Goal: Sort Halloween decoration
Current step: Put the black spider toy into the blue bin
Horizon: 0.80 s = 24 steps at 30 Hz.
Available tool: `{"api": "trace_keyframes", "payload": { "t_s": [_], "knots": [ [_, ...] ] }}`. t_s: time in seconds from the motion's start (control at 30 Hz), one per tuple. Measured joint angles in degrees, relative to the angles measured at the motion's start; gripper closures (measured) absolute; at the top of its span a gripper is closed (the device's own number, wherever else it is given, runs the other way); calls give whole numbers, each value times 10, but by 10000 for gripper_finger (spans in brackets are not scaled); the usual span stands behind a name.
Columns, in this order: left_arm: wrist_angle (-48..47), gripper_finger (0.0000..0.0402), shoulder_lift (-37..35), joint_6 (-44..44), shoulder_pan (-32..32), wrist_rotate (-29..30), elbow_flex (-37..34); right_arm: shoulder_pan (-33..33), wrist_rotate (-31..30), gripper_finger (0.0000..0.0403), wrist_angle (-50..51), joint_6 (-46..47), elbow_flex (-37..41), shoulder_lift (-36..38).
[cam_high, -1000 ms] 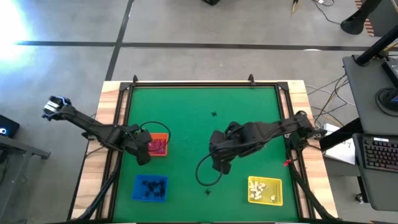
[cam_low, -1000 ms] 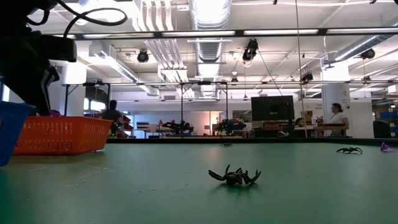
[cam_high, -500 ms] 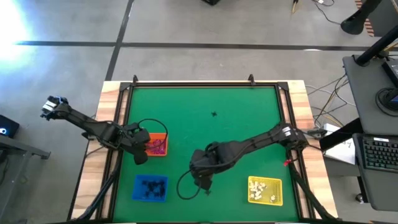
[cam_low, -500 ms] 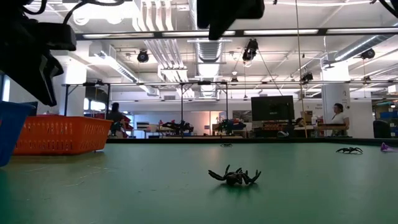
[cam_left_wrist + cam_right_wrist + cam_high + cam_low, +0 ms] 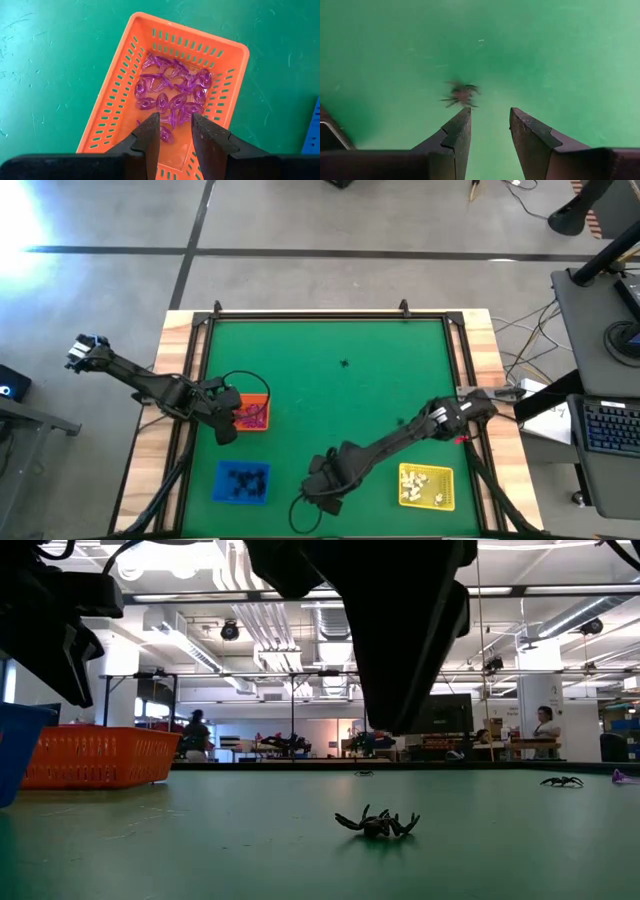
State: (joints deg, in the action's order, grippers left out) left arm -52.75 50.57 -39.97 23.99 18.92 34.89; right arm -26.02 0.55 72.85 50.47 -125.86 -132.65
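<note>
One black spider [image 5: 461,94] sits on the green surface [image 5: 330,380] just ahead of the right gripper [image 5: 490,125], fingers apart. Looks light, with thin bendy legs; pinch the body. Left gripper [image 5: 175,131], parted and empty, hovers over purple trinkets [image 5: 172,92] in the orange tray [image 5: 112,107].

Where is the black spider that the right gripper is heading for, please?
In the low view the black spider lies on the green mat near the table's front edge, just below the right gripper, between the blue tray and yellow tray.
</note>
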Motion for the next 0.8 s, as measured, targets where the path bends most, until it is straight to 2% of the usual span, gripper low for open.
{"api": "trace_keyframes", "payload": {
  "t_s": [0.23,0.4,0.57,0.8],
  "knots": [
    [0,307,0,-10,0,-1,0,-10,10,275,-69,6,0,-6],
    [1,307,0,-17,0,-22,0,-10,10,275,-94,7,6,-6],
    [1,307,0,-33,0,-31,0,-10,11,275,-99,31,42,-6],
    [2,307,0,-40,0,-31,0,-10,39,275,-155,35,97,-6]
  ]
}}
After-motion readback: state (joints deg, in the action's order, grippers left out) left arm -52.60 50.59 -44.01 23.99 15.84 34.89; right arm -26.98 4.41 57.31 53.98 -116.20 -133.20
